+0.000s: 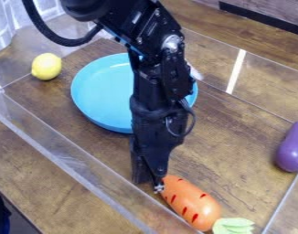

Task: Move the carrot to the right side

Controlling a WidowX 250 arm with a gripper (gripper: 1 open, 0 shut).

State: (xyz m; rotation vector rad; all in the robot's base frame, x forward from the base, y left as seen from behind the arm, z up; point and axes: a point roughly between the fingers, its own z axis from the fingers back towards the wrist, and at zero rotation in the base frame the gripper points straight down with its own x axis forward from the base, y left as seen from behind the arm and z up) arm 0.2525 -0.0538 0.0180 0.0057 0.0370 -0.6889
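Lower centre of frame: black pincer [152,179] clenched, tips just left of small striped orange plastic carrot [191,202]; grasp unclear.

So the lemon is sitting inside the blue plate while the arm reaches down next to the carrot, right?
Not quite. The camera view shows the lemon lying on the wooden table, to the left of the blue plate and outside it. The rest holds: the arm's gripper does reach down right beside the carrot.
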